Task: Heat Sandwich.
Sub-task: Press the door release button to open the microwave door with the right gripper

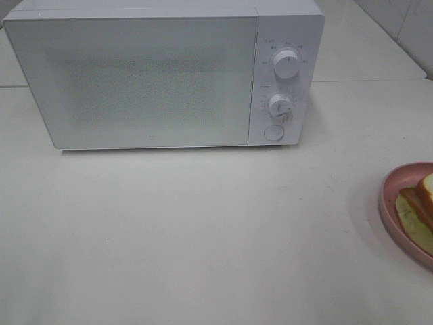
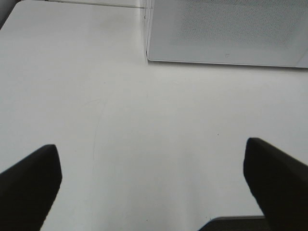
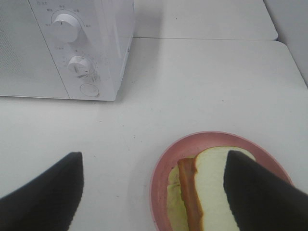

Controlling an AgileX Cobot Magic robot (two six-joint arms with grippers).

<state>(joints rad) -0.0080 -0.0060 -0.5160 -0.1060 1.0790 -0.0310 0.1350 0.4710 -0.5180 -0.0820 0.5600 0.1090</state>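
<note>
Sandwich (image 1: 419,211), plate (image 1: 394,181) partly off-frame

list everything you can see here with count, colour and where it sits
microwave: 1, white, at the back of the table, door closed
knobs: 2, white, one above the other on the microwave's right-hand panel
round button: 1, white, below the lower knob
plate: 1, pink, at the table's right edge, partly cut off in the high view
sandwich: 1, white bread, brown filling, yellow-green layer, lying on the plate
table: 1, off-white, under everything
left fingers: 2, black, spread open over bare table in front of the microwave
right fingers: 2, black, spread open above the plate and the table beside it
</note>
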